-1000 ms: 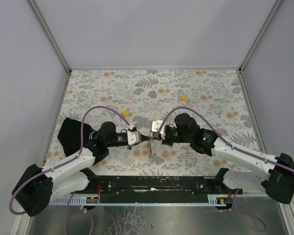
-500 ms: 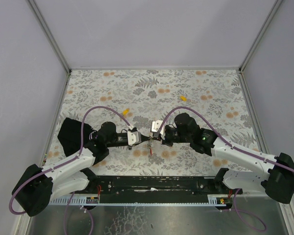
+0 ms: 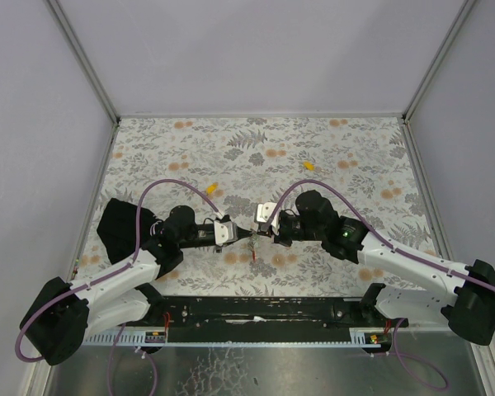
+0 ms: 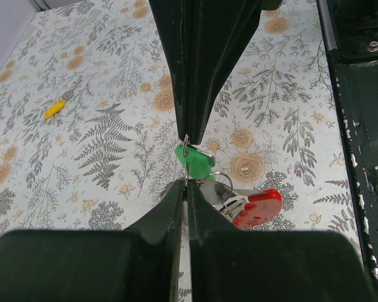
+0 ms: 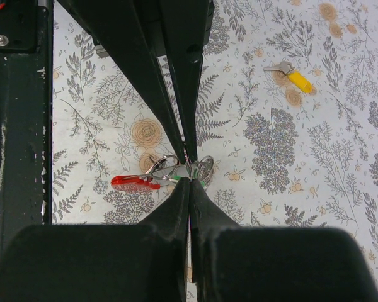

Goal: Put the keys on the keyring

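The keyring is a red tab (image 4: pixel 258 207) on a metal ring (image 4: pixel 219 184). It hangs well above the table between both grippers and also shows in the right wrist view (image 5: pixel 132 182) and top view (image 3: pixel 253 256). My left gripper (image 4: pixel 186 184) is shut on the metal ring. My right gripper (image 5: pixel 190 178) is shut on the green key (image 4: pixel 195 161), tip to tip with the left (image 3: pixel 252 235). One yellow key (image 4: pixel 55 108) lies at the left (image 3: pixel 213 187). Another yellow key (image 5: pixel 296 77) lies farther back (image 3: pixel 309 165).
The floral tablecloth (image 3: pixel 355 157) covers the table inside grey walls. A black metal rail (image 3: pixel 256 312) runs along the near edge by the arm bases. Purple cables (image 3: pixel 169 183) arch over both arms.
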Motion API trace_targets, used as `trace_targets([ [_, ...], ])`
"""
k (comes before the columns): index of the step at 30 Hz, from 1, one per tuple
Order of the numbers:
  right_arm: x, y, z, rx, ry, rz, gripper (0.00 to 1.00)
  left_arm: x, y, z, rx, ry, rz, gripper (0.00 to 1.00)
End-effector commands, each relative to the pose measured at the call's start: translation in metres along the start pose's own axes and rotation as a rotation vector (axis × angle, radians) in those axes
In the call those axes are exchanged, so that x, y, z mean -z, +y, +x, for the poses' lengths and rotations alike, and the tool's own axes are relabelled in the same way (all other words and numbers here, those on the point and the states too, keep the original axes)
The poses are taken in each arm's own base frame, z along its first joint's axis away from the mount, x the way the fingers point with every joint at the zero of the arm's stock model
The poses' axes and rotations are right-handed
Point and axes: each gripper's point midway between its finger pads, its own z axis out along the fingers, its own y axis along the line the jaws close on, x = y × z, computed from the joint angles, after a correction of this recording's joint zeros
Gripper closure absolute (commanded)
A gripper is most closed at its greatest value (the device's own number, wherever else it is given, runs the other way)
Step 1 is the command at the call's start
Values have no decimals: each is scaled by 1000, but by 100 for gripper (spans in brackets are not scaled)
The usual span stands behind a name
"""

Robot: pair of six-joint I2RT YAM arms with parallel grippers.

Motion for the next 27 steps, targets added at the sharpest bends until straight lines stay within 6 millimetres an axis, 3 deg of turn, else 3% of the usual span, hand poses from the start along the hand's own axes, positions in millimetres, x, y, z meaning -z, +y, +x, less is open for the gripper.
trace_targets([
  [1, 4, -7, -20, 10, -59, 23, 100, 1, 13, -22, -76, -74, -44, 100],
  [27, -3, -6, -16, 7, -47, 3, 100, 1, 11, -23, -80, -82, -30, 100],
])
